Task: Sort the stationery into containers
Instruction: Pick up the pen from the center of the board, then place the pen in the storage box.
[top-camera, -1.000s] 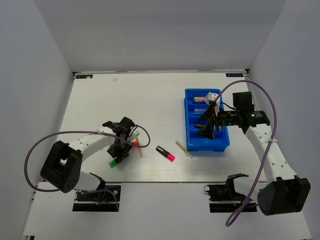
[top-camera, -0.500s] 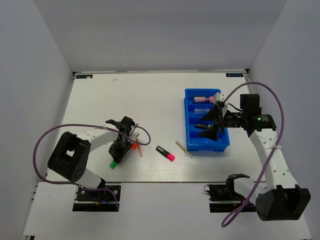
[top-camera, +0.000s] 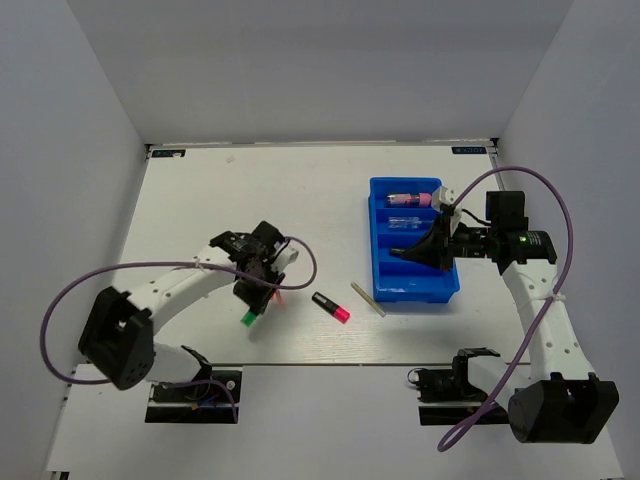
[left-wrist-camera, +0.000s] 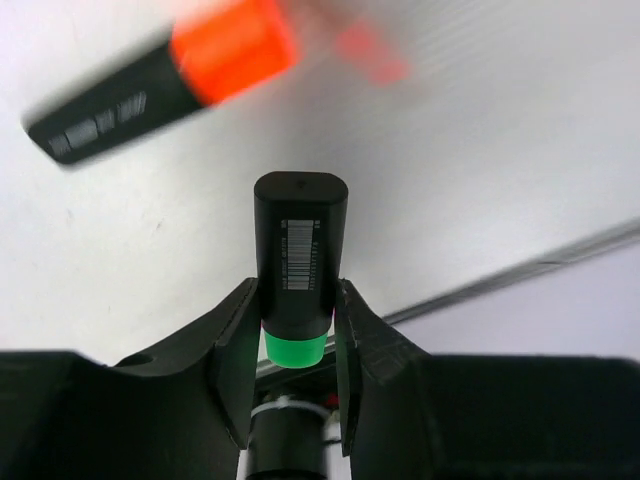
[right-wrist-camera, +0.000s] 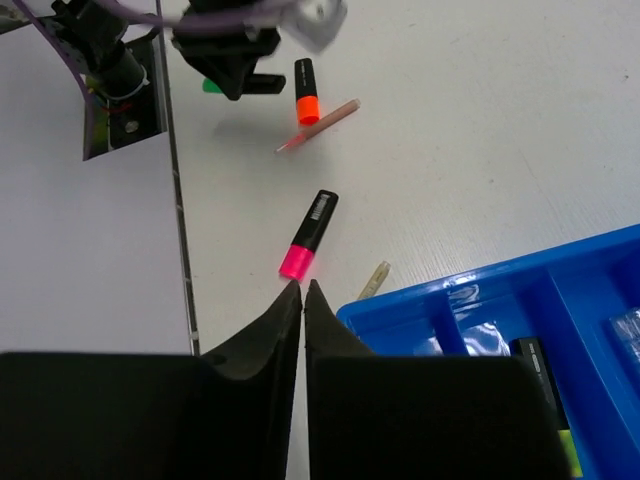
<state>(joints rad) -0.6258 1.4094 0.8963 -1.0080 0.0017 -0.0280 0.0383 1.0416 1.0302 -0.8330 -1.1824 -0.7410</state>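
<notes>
Left pincer (left-wrist-camera: 296, 305) clamped on green highlighter (left-wrist-camera: 300, 245); orange highlighter (left-wrist-camera: 165, 80) beyond tips. Right pincer (right-wrist-camera: 303, 290) together, empty.

Stick (top-camera: 367, 298) seemingly just left of tray (top-camera: 375, 232)

Left wrist view: orange highlighter (left-wrist-camera: 160, 80) smeared by blur, its print unreadable. The thin pinkish stick (left-wrist-camera: 368, 48) beside it is softer still and cut by the top edge. Green highlighter (left-wrist-camera: 300, 250): coloured end half sunk between the fingers (left-wrist-camera: 235, 350) of the left gripper (left-wrist-camera: 297, 310).

Right wrist view: blue tray (right-wrist-camera: 470, 280) runs off the right and bottom edges. A dark highlighter (right-wrist-camera: 540, 385) inside it is cut off at the bottom. Only a short piece of the pale stick (right-wrist-camera: 373, 280) shows at the tray's corner.

Top view: right gripper (top-camera: 408, 250) covers the tray's middle compartments (far-end contents too small to tell).
</notes>
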